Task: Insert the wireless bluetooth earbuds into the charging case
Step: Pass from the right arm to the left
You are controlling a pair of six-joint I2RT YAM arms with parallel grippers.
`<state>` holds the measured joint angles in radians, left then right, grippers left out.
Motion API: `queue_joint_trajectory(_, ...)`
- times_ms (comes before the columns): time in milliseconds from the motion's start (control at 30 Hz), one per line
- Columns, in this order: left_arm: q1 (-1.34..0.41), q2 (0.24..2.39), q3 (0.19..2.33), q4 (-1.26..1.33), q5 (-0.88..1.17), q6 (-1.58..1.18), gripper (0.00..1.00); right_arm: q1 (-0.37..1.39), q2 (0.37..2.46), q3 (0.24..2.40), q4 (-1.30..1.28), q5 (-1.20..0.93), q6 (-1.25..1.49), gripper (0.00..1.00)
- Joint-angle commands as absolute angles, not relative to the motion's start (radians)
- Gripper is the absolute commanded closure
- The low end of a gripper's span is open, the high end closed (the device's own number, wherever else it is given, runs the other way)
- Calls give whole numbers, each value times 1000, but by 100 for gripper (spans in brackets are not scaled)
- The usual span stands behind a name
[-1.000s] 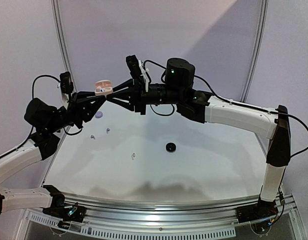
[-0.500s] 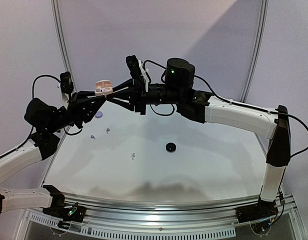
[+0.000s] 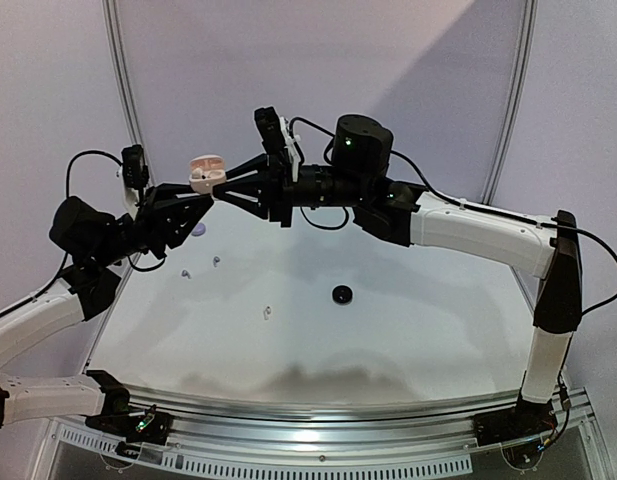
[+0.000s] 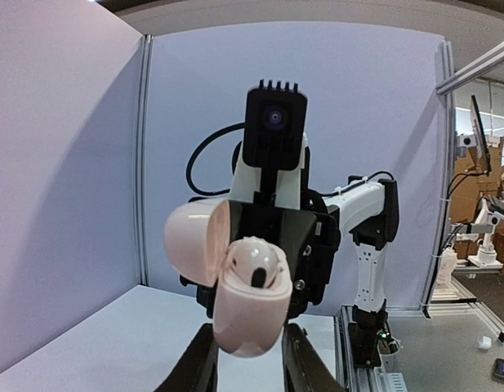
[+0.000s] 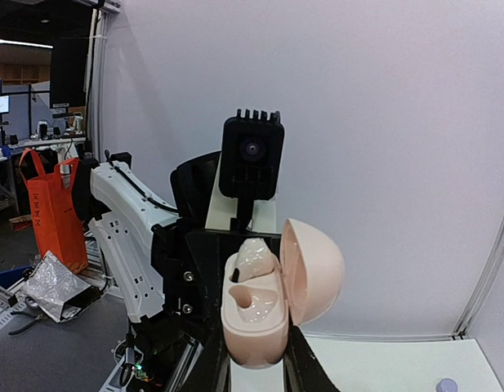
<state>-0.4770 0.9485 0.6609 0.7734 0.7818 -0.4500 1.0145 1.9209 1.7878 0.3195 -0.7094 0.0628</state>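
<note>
Open pale pink charging case (image 5: pixel 253 322) aloft, clenched in right gripper (image 5: pixel 253 363); left gripper (image 4: pixel 245 367) hold impossible to tell. Could drop to desk (image 3: pixel 418 320), spilling seated earbud (image 5: pixel 253 255), if grip slackens.

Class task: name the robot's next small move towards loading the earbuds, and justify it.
Probably close the left claw on the open charging case so that the right claw can then let go of it. The right claw grips the case; one earbud sits in it, the other socket looks empty.
</note>
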Motion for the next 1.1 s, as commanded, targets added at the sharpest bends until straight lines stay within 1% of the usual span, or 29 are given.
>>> queue_joint_trajectory(0, -486, 948, 663, 794, 790, -459, 71, 1016, 1930, 1802, 317, -698, 65, 100)
queue_joint_trajectory(267, -486, 955, 678, 807, 792, -468, 70, 1014, 1932, 1802, 302, -693, 54, 100)
queue_joint_trajectory(800, -486, 960, 695, 802, 802, -466, 71, 1014, 1935, 1801, 270, -685, 37, 100)
queue_joint_trajectory(867, -486, 961, 695, 802, 804, -465, 75, 1014, 1935, 1801, 273, -686, 36, 100)
queue_joint_trajectory(967, -486, 961, 695, 801, 803, -465, 84, 1014, 1934, 1801, 275, -682, 38, 100)
queue_joint_trajectory(1067, -486, 962, 695, 804, 813, -465, 90, 1015, 1934, 1802, 276, -682, 37, 100)
